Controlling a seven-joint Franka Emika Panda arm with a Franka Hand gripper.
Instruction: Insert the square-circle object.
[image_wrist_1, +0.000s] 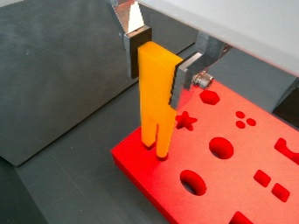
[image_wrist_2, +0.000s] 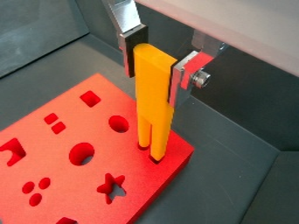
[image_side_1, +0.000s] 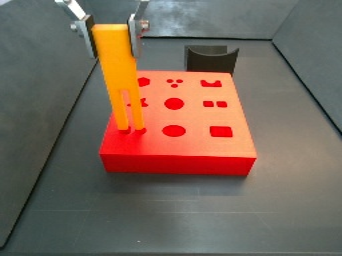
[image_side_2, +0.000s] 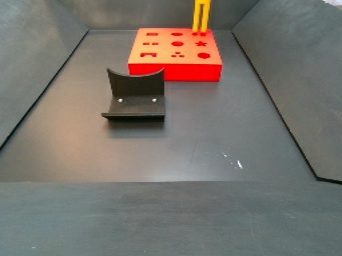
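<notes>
The square-circle object (image_wrist_1: 156, 101) is a long orange-yellow bar that stands upright with its two prongs down. My gripper (image_wrist_1: 162, 63) is shut on its upper end, one pad on each side, as the other wrist view (image_wrist_2: 158, 68) also shows. The prong tips are just above the top of the red block (image_wrist_1: 239, 179) next to a corner, over holes there but not yet in them. In a side view the bar (image_side_1: 118, 75) hangs from the gripper (image_side_1: 110, 25) over the block's (image_side_1: 181, 152) near-left corner. Another side view shows only the bar's lower part (image_side_2: 202, 15) over the block (image_side_2: 177, 69).
The block's top has several shaped holes, among them a star (image_wrist_1: 184, 120) and circles (image_wrist_2: 80, 155). The dark fixture (image_side_2: 134, 95) stands on the floor apart from the block, and it shows behind the block in a side view (image_side_1: 210, 56). Dark bin walls (image_side_1: 47, 110) slope up around the floor.
</notes>
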